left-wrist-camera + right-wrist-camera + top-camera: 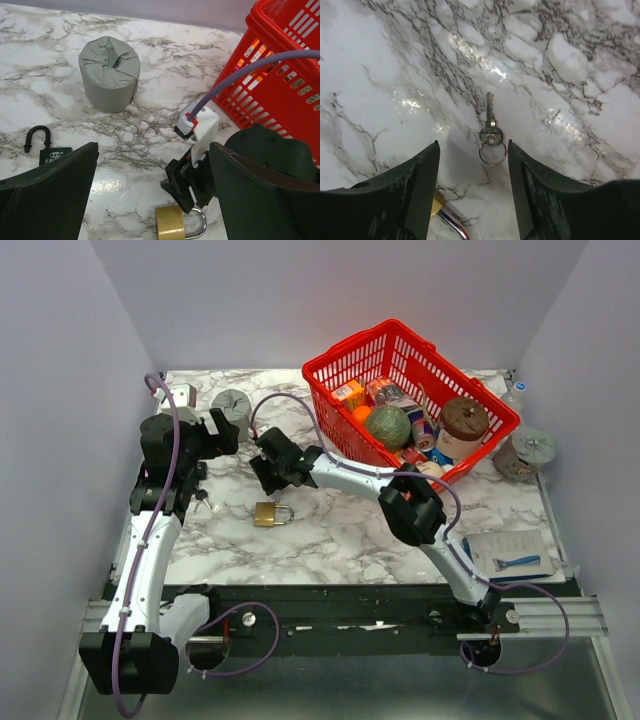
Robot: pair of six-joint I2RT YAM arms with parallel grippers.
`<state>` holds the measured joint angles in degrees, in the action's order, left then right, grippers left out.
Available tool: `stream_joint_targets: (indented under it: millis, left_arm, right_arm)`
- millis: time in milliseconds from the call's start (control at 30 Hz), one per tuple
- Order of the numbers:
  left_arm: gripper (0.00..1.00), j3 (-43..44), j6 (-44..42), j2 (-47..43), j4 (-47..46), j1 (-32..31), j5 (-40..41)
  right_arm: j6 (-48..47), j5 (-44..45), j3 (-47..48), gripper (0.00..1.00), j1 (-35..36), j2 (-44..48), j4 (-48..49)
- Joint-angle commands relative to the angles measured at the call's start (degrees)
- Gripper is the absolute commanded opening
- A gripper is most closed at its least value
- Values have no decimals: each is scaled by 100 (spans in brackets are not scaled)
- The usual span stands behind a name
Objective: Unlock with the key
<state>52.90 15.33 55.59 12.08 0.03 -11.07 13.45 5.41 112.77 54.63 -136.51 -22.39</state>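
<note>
Key [490, 120] lies flat on the table [385, 75], dead centre ahead of the right gripper [473, 147]: ring end nearest, blade pointing straight away. Its jaws are spread wide. Left gripper [152, 147] gapes too, farther off.

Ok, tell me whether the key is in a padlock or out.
Out. The key lies flat on the marble table, below the open right gripper, nothing gripping it; the brass padlock sits apart from it.
</note>
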Motion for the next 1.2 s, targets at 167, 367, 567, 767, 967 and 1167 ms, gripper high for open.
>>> stream_joint_targets:
  millis: [167, 367, 567, 767, 967, 1167]
  left_arm:
    - [99, -35, 49, -93, -135, 14, -115]
    - [99, -43, 49, -75, -135, 14, -115]
    - [99, -43, 49, -75, -127, 14, -115]
    - [99, -35, 57, -66, -127, 14, -123]
    - [99, -43, 57, -66, -126, 14, -132]
    - [99, -43, 58, -66, -135, 14, -159]
  right_arm:
    - [-53, 153, 184, 56, -14, -297, -406]
    - [-18, 276, 193, 52, -14, -350, -485]
    - [-27, 364, 193, 44, -14, -350, -582]
    - [-45, 391, 131, 33, -14, -306, -626]
    - [-27, 373, -149, 23, -23, -166, -635]
    - [-18, 435, -729, 21, -23, 185, -547]
